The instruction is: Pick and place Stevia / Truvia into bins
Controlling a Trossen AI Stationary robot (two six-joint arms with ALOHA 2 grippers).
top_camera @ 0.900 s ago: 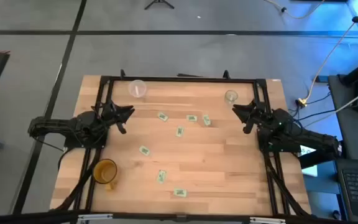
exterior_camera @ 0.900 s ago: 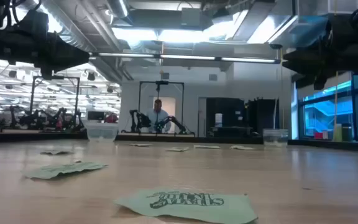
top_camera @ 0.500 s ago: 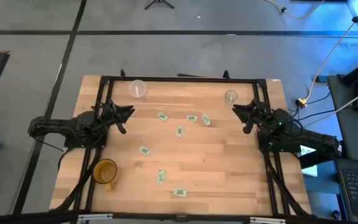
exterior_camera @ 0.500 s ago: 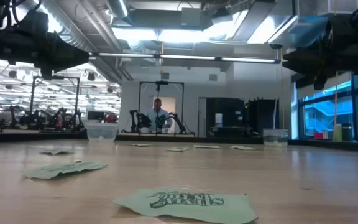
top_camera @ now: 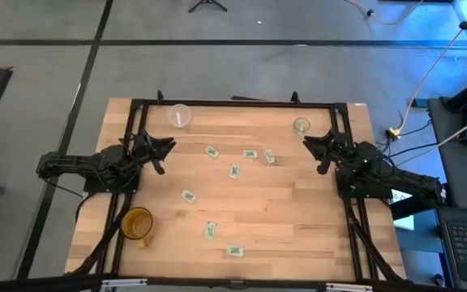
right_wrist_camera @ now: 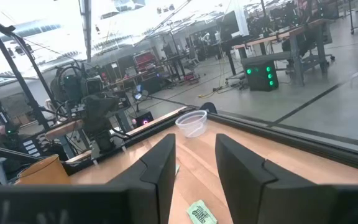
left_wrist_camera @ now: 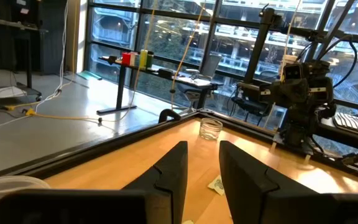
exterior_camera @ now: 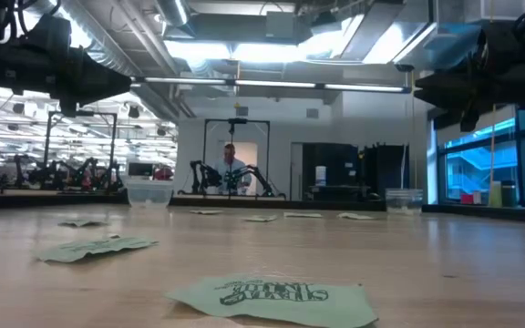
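Nothing is gripped yet. The left gripper hangs over the table's 9 o'clock edge and the right gripper over the 3 o'clock edge, both clear of the wood; each wrist view shows its fingers parted with only air between them.

The sachets lie flat and scattered on the table: three near the centre toward 12 o'clock, one just below them, one toward 8 o'clock, and two down near 6 o'clock. In the low view the nearest sachet looks thin and slightly curled.

The likely trouble is the pick itself. Paper this flat gives the fingers almost no edge, so a descent that stops short would probably close on nothing, while one that goes too deep would scrape the wood and push the sachet away. A pinch at a corner could let it flop or slip on the way over.

The drop is the other risk. The clear cup at about 1 o'clock is narrow, so a sachet released off-centre may catch the rim or nudge the light cup over. The cloudy cup at about 11 o'clock is wider and more forgiving. Both appear empty.

A yellow mug stands at about 8 o'clock; it is no bin, and its contents cannot be made out.
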